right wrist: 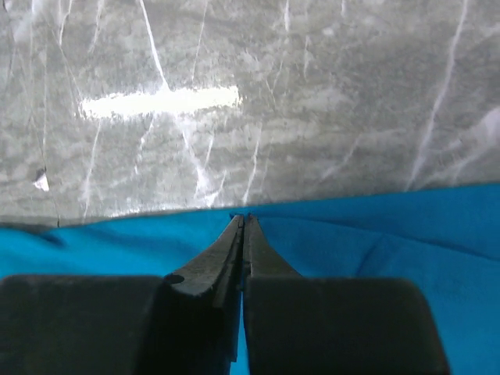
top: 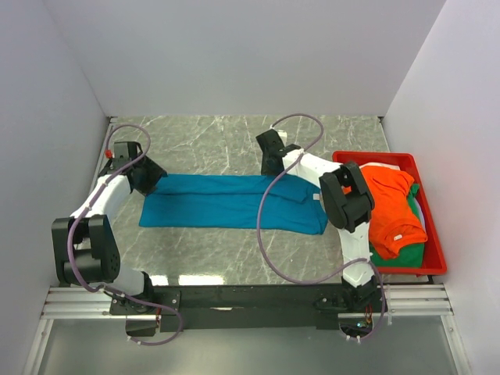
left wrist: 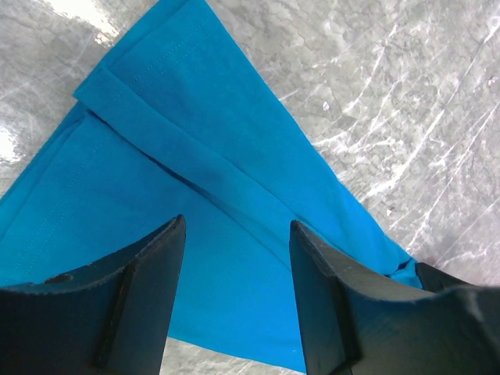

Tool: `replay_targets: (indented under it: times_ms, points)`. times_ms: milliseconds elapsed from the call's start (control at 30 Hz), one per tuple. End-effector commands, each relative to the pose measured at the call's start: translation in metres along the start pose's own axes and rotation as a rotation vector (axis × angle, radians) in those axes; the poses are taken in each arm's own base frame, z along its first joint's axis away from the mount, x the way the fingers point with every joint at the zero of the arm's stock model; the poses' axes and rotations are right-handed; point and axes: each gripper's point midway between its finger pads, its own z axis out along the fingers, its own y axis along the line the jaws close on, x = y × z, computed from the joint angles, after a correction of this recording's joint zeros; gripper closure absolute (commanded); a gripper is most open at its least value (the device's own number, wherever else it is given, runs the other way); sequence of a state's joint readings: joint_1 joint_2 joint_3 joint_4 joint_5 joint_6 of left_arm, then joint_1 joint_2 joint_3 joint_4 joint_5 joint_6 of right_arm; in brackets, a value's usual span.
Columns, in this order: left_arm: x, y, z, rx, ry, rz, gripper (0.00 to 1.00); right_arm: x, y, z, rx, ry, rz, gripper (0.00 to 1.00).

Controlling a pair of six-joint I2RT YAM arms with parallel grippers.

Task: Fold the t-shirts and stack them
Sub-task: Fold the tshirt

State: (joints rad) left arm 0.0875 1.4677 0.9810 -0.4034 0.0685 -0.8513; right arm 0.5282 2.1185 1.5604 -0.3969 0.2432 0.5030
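Note:
A teal-blue t-shirt (top: 226, 205) lies folded into a long band across the marble table, its white neck label (top: 316, 197) near the right end. My left gripper (top: 152, 181) hovers open over the band's far left corner, teal cloth (left wrist: 195, 156) showing between its fingers (left wrist: 237, 223). My right gripper (top: 273, 170) is at the band's far edge, right of centre. In the right wrist view its jaws (right wrist: 244, 217) are pressed together on the hem of the shirt (right wrist: 375, 234), with creases running out from the tips. An orange t-shirt (top: 394, 207) lies over a green one (top: 406, 251) in the bin.
A red plastic bin (top: 434, 258) stands at the right edge of the table, beside the right arm. White walls close in the left, back and right sides. A purple cable (top: 262, 226) from the right arm loops over the shirt and the table's near part.

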Motion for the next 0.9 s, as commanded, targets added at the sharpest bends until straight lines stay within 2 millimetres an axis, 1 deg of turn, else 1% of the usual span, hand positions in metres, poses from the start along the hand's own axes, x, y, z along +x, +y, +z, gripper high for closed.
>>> replay_targets:
  times_ms: [0, 67, 200, 300, 433, 500, 633, 700, 867]
  points:
    - [0.002, -0.010, -0.004, 0.057, -0.002, 0.010, 0.39, -0.027, 0.008, -0.036, -0.032, -0.092, 0.032, 0.98]
    - [0.004, -0.009, -0.003, 0.060, 0.004, 0.006, 0.39, -0.025, 0.007, -0.044, -0.038, -0.101, 0.037, 1.00]
    - [0.006, -0.010, -0.002, 0.067, 0.010, -0.003, 0.38, -0.019, 0.005, -0.058, -0.050, -0.111, 0.046, 1.00]
    - [0.007, -0.009, -0.001, 0.066, 0.014, -0.012, 0.38, -0.014, 0.007, -0.065, -0.066, -0.117, 0.053, 1.00]
    - [0.008, -0.012, 0.000, 0.075, 0.028, -0.020, 0.37, -0.003, 0.004, -0.076, -0.073, -0.119, 0.061, 1.00]
    - [0.009, -0.012, 0.003, 0.073, 0.041, -0.035, 0.37, 0.000, 0.006, -0.081, -0.086, -0.127, 0.070, 1.00]
    - [0.008, -0.017, 0.008, 0.098, 0.074, -0.054, 0.37, 0.017, 0.002, -0.090, -0.105, -0.128, 0.085, 1.00]
    - [0.004, -0.018, 0.012, 0.096, 0.078, -0.064, 0.36, 0.024, 0.001, -0.095, -0.118, -0.136, 0.097, 1.00]
    - [-0.002, -0.025, 0.021, 0.106, 0.099, -0.090, 0.37, 0.043, 0.003, -0.100, -0.147, -0.129, 0.122, 1.00]
